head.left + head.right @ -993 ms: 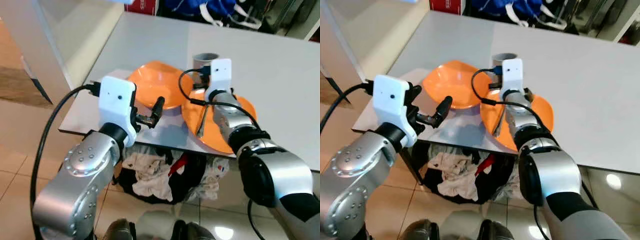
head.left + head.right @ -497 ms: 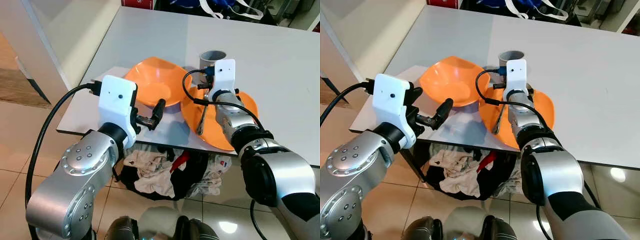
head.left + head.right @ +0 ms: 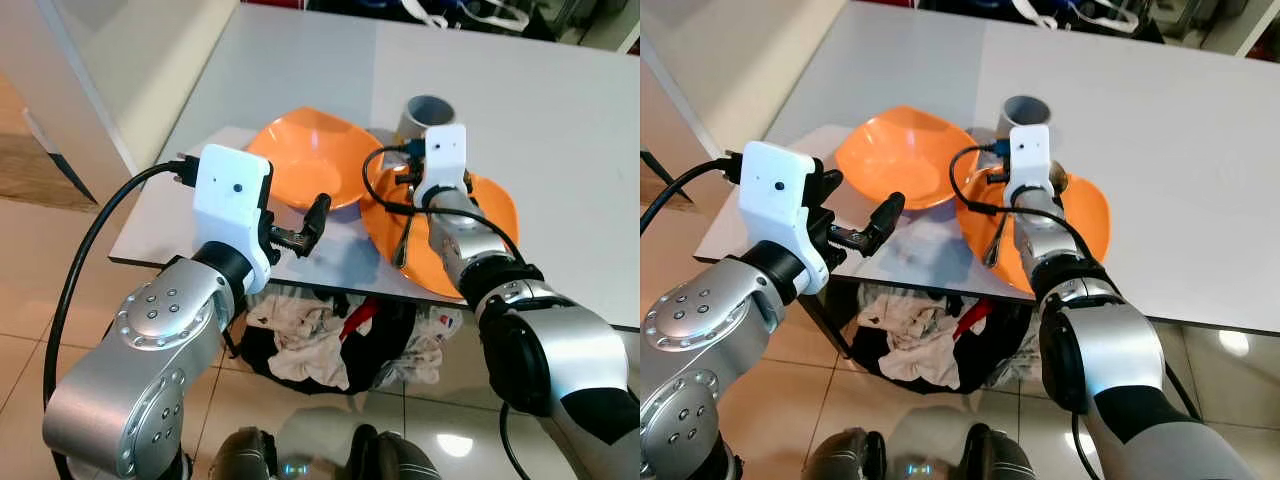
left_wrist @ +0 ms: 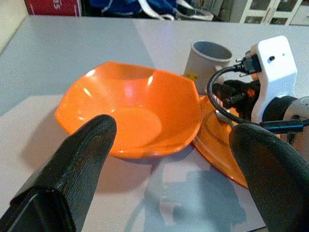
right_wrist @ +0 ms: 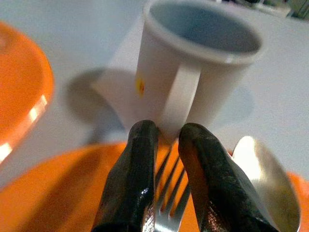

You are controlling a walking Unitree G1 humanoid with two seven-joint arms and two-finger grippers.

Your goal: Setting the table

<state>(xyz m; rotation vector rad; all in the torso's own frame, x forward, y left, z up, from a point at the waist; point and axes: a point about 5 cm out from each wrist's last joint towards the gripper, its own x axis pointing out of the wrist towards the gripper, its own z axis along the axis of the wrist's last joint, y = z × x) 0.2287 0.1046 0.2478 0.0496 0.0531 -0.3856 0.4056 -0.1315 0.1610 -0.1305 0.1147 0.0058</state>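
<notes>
An orange bowl (image 3: 305, 165) sits near the grey table's (image 3: 560, 120) front corner, with an orange plate (image 3: 381, 226) touching it on the right. A grey mug (image 3: 425, 112) stands just behind the plate. My right gripper (image 5: 166, 140) hovers low over the plate's far side, shut on the mug's handle, with a fork lying on the plate below. A spoon (image 5: 260, 179) lies on the plate beside it. My left gripper (image 3: 305, 225) stands open at the table's front edge, just in front of the bowl, with nothing between its fingers (image 4: 77, 164).
The plate lies close to the table's front edge. A dark basket of crumpled clothes (image 3: 310, 340) sits on the tiled floor under that edge. A pale wall panel (image 3: 120, 60) runs along the left. Bare tabletop stretches behind and right of the mug.
The whole picture has shifted a little, so the camera moved. The right gripper has come down, and the mug has shifted a little relative to the bowl and plate.
</notes>
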